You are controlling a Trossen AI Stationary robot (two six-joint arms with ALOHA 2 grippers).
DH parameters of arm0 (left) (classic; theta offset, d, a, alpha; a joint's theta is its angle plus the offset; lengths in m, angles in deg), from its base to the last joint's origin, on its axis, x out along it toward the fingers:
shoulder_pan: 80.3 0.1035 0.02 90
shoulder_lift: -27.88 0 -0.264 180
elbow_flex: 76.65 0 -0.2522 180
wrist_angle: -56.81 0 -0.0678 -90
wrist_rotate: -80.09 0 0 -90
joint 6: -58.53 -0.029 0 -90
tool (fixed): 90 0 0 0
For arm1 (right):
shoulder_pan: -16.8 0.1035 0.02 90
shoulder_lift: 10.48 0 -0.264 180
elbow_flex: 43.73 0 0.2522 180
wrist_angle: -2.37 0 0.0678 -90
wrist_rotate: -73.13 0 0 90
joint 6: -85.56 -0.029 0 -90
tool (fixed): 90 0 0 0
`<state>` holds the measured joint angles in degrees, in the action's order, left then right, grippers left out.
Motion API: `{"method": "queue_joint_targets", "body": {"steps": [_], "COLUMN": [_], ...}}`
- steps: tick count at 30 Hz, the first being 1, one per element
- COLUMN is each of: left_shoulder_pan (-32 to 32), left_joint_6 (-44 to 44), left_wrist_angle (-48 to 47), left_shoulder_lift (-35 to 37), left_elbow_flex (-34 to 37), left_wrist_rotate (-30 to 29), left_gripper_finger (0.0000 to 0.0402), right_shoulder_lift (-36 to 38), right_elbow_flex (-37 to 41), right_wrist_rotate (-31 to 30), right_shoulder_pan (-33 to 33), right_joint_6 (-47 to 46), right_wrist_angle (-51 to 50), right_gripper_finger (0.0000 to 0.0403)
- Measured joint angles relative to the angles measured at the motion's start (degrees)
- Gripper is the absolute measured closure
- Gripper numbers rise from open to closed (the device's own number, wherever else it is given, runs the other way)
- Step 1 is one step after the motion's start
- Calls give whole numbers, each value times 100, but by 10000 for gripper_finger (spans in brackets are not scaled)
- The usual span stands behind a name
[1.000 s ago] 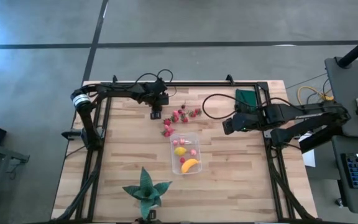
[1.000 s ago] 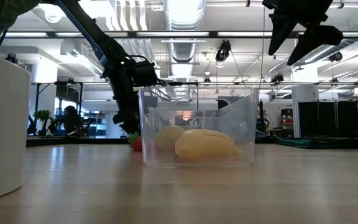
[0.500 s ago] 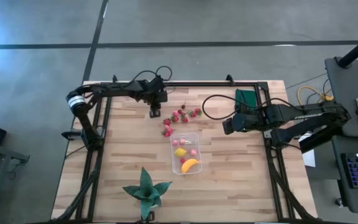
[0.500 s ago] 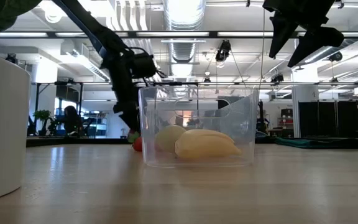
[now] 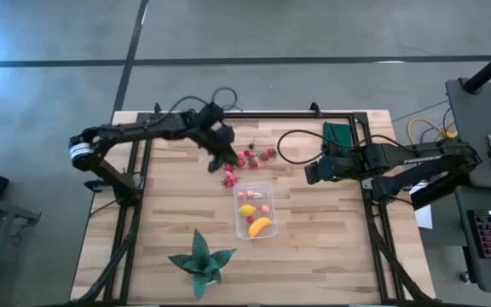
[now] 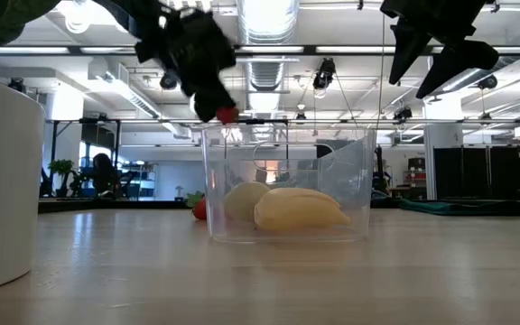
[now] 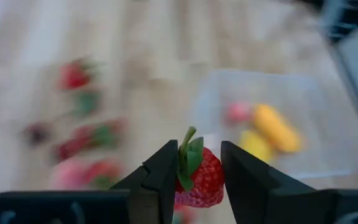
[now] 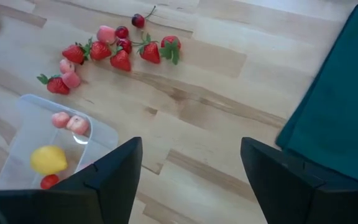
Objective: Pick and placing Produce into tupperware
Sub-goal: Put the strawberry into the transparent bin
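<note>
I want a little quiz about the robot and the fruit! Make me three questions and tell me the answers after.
1. True or false: the left claw is shut on a strawberry.
2. Which yellow-orange fruit already lies in the clear tupperware? A) banana B) carrot C) pear
3. Fill in: the right claw hangs open above the table, next to a dark ____ cloth.

Key:
1. True. The low view shows the strawberry lifted, about level with the tupperware's rim.
2. A. The banana lies beside a lemon.
3. green
</note>
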<state>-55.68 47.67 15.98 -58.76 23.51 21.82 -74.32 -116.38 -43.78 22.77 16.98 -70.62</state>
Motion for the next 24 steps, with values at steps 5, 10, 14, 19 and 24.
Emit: {"method": "queue_joint_targets", "body": {"steps": [5,10,14,19,24], "left_shoulder_pan": [-1060,-1713,-1920,-2006,-2061], "left_joint_6": [3,8,340,1453,2479], "left_wrist_angle": [329,597,680,819,1302], "left_shoulder_lift": [-35,-335,-626,-974,-1193], "left_elbow_flex": [0,2,2,2,4], "left_wrist_rotate": [62,-68,-73,-537,-1481], "left_gripper_finger": [304,304,304,303,265], "right_shoulder_lift": [0,0,0,0,-1], "right_elbow_flex": [11,11,11,11,11], "right_wrist_rotate": [-16,50,298,469,896], "right_shoulder_pan": [0,0,0,-2,-106], "right_joint_6": [-112,-468,-488,-63,687], "right_wrist_angle": [1,29,144,182,267], "right_gripper_finger": [138,131,124,114,102]}}
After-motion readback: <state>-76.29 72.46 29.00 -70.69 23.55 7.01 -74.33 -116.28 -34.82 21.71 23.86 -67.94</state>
